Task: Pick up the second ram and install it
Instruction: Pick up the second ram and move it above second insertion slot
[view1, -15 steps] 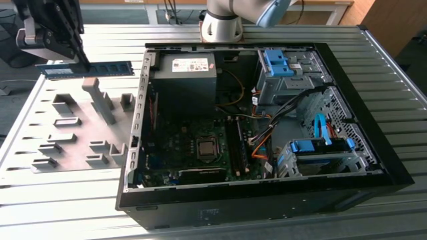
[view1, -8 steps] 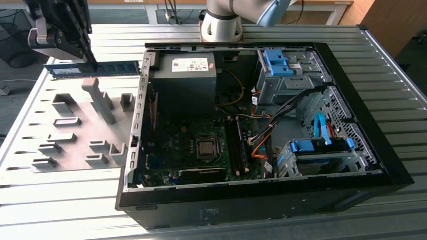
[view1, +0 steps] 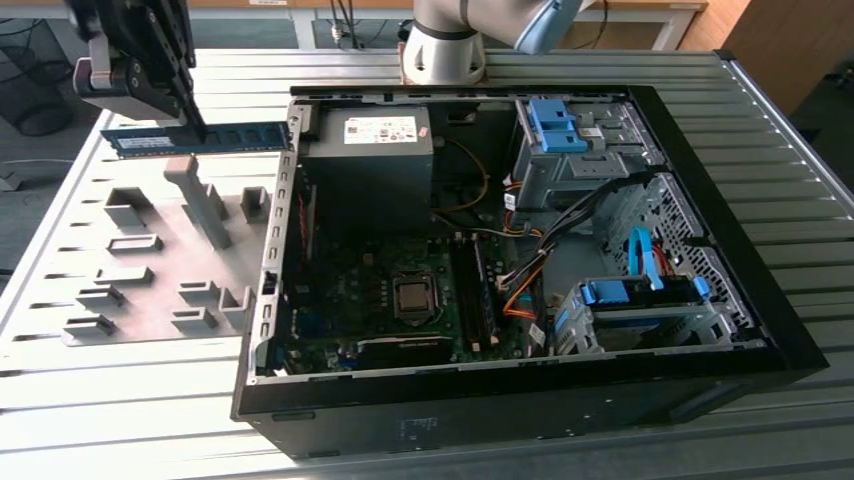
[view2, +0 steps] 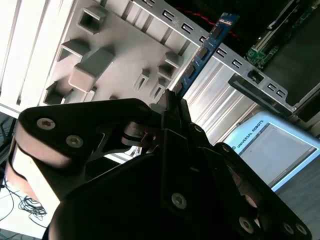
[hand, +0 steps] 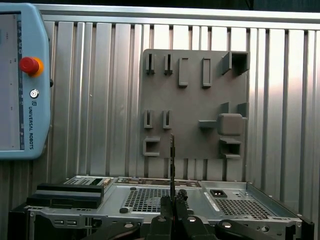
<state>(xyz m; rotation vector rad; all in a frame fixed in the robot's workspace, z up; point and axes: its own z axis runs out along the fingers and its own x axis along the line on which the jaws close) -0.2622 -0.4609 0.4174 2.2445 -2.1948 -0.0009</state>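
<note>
- Gripper (view1: 191, 127) is clamped on the second ram (view1: 227, 138) near mid-length, holding it on edge over the grey fixture plate's (view1: 167, 265) far edge, beside the computer case (view1: 534, 405).
- Judged light, stiff and fragile; the flat faces are the safest hold.
</note>
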